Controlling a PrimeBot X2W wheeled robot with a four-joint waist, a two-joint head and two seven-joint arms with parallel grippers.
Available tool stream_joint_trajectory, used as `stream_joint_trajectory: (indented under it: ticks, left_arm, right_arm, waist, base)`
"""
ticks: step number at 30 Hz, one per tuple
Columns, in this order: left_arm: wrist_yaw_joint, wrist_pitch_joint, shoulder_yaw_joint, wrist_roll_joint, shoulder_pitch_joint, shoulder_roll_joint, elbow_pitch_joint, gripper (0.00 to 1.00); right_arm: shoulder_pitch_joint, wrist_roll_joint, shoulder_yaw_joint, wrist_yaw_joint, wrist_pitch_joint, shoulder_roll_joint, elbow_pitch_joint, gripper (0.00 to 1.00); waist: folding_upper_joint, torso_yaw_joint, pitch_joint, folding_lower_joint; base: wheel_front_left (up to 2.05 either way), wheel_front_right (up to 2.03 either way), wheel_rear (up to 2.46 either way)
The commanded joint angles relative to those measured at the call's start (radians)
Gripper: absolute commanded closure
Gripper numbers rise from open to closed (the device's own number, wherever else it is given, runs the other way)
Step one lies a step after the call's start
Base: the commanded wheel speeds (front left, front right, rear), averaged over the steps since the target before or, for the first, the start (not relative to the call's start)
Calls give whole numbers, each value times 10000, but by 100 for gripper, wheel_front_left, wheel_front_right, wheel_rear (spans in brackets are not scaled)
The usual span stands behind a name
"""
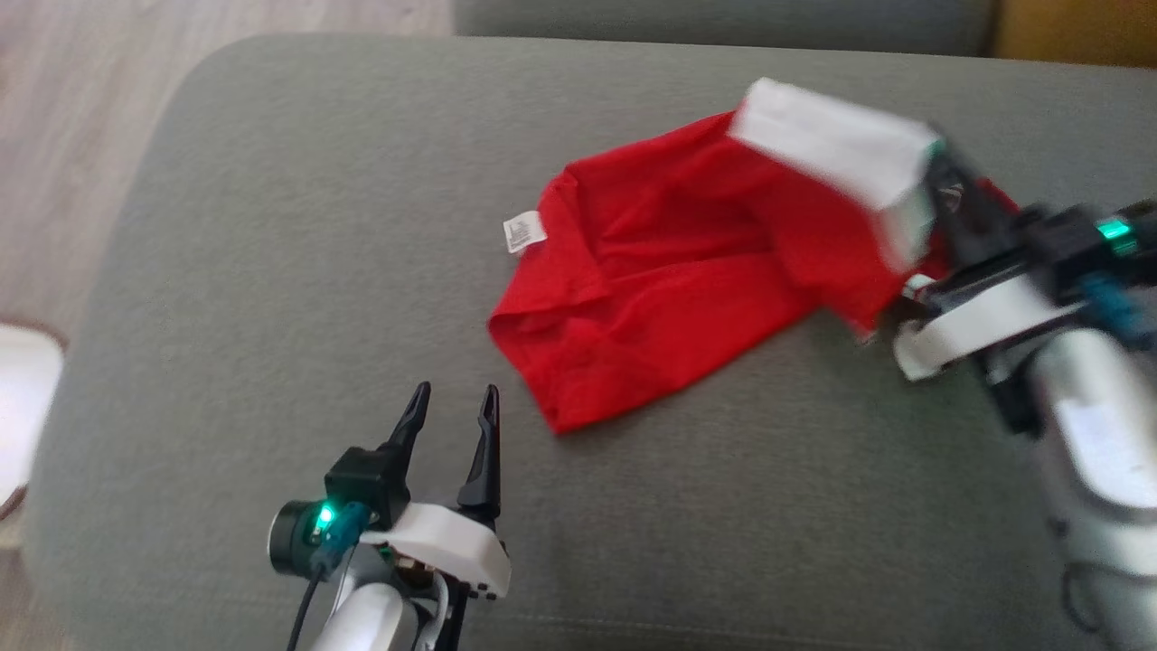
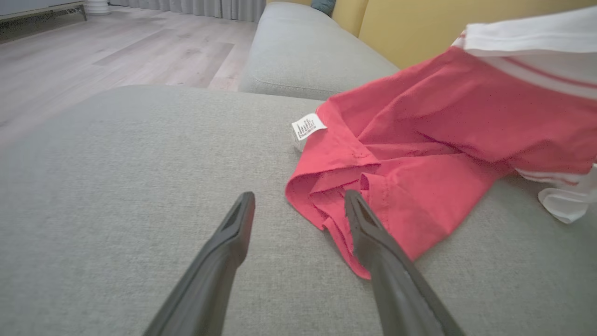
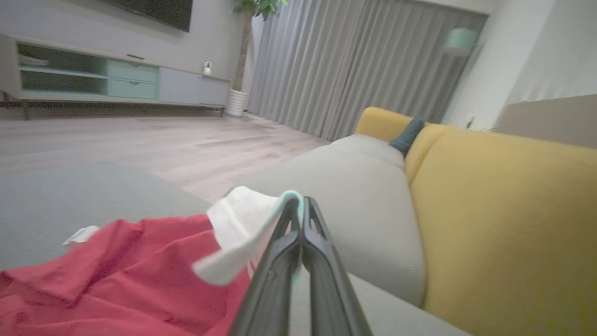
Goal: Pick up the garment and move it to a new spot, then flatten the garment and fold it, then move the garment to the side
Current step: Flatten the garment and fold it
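The garment [image 1: 651, 271] is red with a white band and a small white label, and lies crumpled on the grey cushion [image 1: 271, 271]. My right gripper [image 1: 940, 176] is shut on the white band at the garment's far right end, and that end is lifted off the cushion. In the right wrist view the two fingers [image 3: 298, 203] are pressed together with white cloth [image 3: 242, 224] pinched at their tips. My left gripper [image 1: 452, 398] stands open just short of the garment's near corner. In the left wrist view its right finger overlaps the red hem [image 2: 419, 154].
Wooden floor [image 1: 72, 108] runs past the cushion's left edge, where a white object [image 1: 18, 398] sits. A second grey seat [image 2: 303, 56] and a yellow sofa back [image 3: 503, 224] lie beyond the garment. Bare cushion stretches left of and in front of the garment.
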Motion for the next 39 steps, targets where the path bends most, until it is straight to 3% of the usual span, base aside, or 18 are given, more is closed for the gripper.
stream_joint_trajectory:
  ticks: [1, 8, 13, 18, 26, 33, 39]
  left_arm:
    - [-69, -122, 311, 13, -309, 41, -235, 0]
    - [-198, -122, 178, -34, -546, 41, -17, 0]
    - [-260, -122, 27, -119, -654, 41, 206, 0]
    - [-254, -122, 22, -137, -758, 41, 334, 0]
    - [-312, -122, 66, -31, -1023, 41, 460, 0]
    - [-319, -122, -172, -43, -1239, 41, 346, 0]
    - [-190, -122, -580, -194, -1436, 41, 126, 0]
  right_arm:
    - [-223, 17, -122, 65, -110, -231, -574, 100]
    - [-965, -217, -648, 65, -110, -1062, -1384, 100]
    - [-672, -8, 48, 65, -110, -1723, -1257, 100]
    - [342, 705, 366, 65, -110, -1496, -492, 100]
    - [940, 872, -71, 65, -110, -701, -142, 100]
    - [-725, 537, -52, 65, -110, -531, -96, 100]
    - [-3479, -9, 586, 65, -110, -644, 1097, 100]
  waist:
    - [0, -417, -79, 0]
    - [0, -911, -63, 0]
    - [0, -1068, -24, 0]
    - [0, -1244, 249, 0]
    - [0, -1362, 548, 0]
    - [0, -943, 772, 0]
    - [0, -58, 1147, 0]
  base:
    - [0, 0, 0]
    - [0, 0, 0]
    - [0, 0, 0]
    - [0, 0, 0]
    - [0, 0, 0]
    - [0, 0, 0]
    - [0, 0, 0]
